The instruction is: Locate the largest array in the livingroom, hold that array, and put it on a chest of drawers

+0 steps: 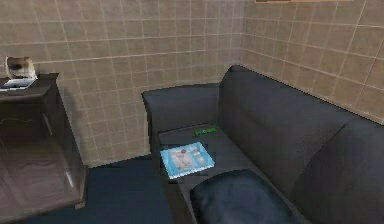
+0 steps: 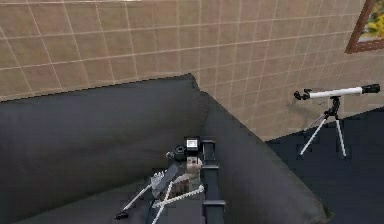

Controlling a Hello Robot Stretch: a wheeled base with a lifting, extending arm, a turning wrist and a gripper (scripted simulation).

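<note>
A flat light-blue thing (image 1: 187,158) with a picture on its cover lies on the seat of the dark grey sofa (image 1: 300,130). A small green thing (image 1: 206,131) lies farther back on the same seat. In the arm side view the dark arm bar (image 2: 212,192) rises from the bottom edge. The gripper (image 2: 140,208) reaches left from it, low over the sofa's seat (image 2: 90,205). I cannot tell whether it holds anything.
A dark wooden chest of drawers (image 1: 30,140) stands at the forward view's left with a white thing (image 1: 18,70) on top. A dark blue cushion (image 1: 235,198) lies on the near seat. A telescope on a tripod (image 2: 333,105) stands beside the sofa, under a framed picture (image 2: 366,30).
</note>
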